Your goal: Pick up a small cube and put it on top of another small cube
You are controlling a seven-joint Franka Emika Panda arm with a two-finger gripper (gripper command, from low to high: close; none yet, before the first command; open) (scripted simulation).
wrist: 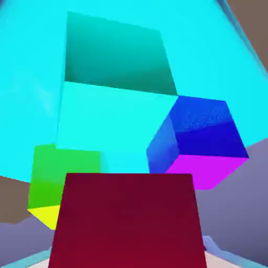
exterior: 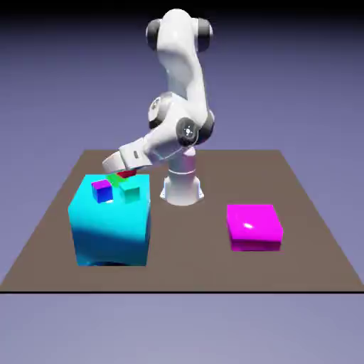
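Gripper (wrist: 128,256) closed on the dark red cube (wrist: 128,222), which fills the space between its 2 fingertips in the hand view. In the exterior view the cube shows at the far edge of the big cyan block (exterior: 112,231), near 3 small cubes: green (exterior: 116,180), blue (exterior: 102,191) and teal (exterior: 130,192). Flat magenta block (exterior: 254,227) on the desk (exterior: 188,259), well apart.

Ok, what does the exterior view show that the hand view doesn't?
Only the exterior view: the magenta block and the arm's base.

Only the hand view: the dark red cube large at the bottom edge, its face in full.

Both: the big cyan block, the blue cube, the green cube, the teal cube and some tabletop.
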